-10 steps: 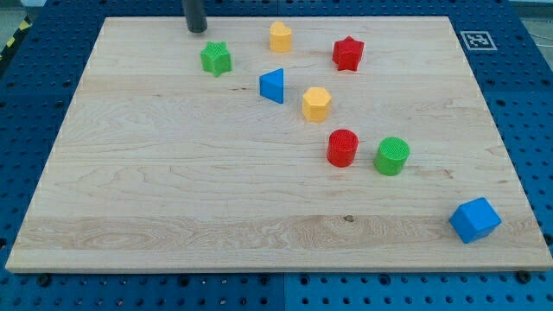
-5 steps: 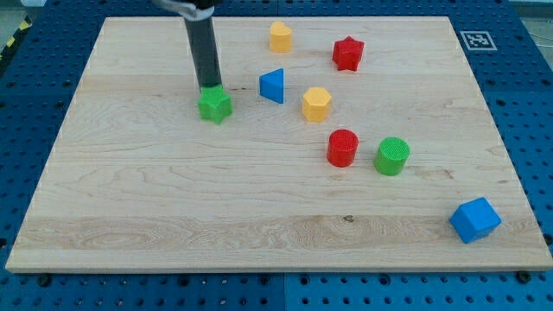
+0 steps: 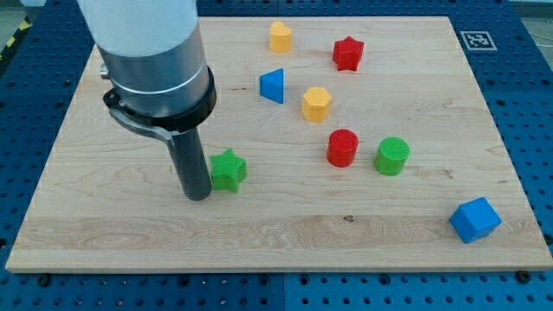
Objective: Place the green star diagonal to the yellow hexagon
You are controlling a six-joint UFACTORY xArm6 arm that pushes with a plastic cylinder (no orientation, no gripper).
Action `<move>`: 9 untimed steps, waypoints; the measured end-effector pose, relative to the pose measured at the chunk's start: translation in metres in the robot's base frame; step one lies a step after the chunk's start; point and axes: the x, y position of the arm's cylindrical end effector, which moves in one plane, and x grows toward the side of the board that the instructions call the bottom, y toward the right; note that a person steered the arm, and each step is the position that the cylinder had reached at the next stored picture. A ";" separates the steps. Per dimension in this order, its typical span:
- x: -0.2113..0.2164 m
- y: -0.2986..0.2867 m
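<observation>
Contact — my tip (image 3: 198, 197) presses the green star (image 3: 228, 169) from its left, lower-left of the yellow hexagon (image 3: 316, 104); no jaws here, and next, I judge, a rightward nudge closes the diagonal.

The green star (image 3: 228, 169) now lies lower on the table than before, and my tip (image 3: 198, 196) sits against its left side.
</observation>
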 end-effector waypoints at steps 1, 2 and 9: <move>0.000 0.000; -0.002 -0.001; -0.010 0.043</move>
